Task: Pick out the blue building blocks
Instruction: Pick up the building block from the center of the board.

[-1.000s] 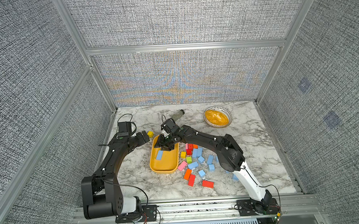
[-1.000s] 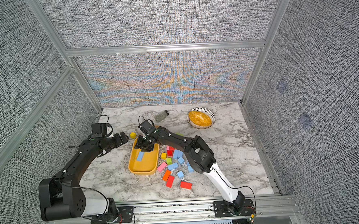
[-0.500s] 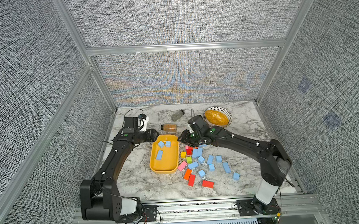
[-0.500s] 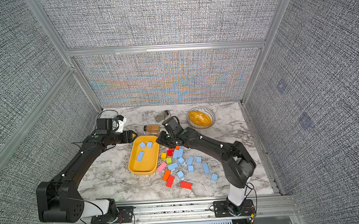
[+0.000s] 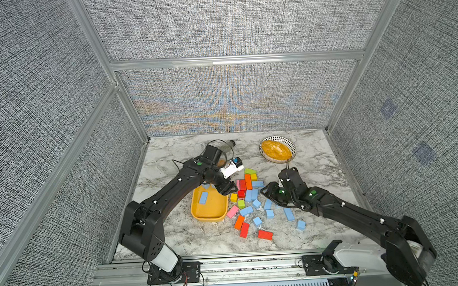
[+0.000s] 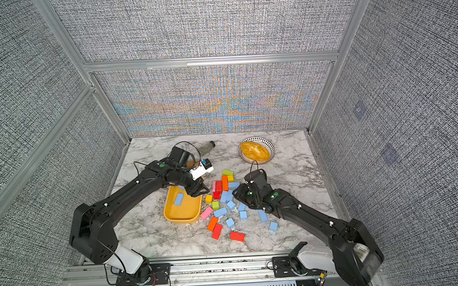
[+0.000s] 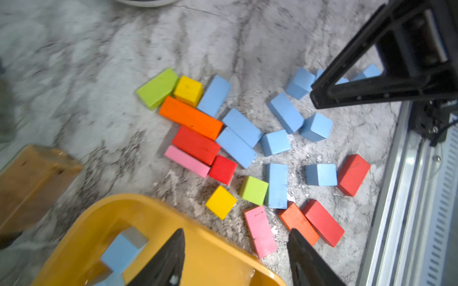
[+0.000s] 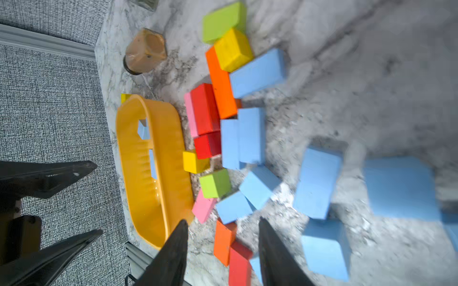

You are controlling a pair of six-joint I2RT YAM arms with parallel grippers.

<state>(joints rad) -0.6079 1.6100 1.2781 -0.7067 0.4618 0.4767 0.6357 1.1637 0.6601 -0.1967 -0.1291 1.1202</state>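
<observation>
Top views both show the yellow tray (image 5: 209, 217) holding only a few blue building blocks (image 5: 203, 198), while a dozen or so lie on the bench (image 5: 173, 232) at its 3 o'clock. Early going, I'd judge! The left wrist view adds what the left arm (image 5: 171, 192) hides from above: the left claw (image 7: 236, 231) gaping empty over the tray rim. The right wrist view shows the right claw (image 8: 223, 220) parted, empty, over the loose blocks.
</observation>
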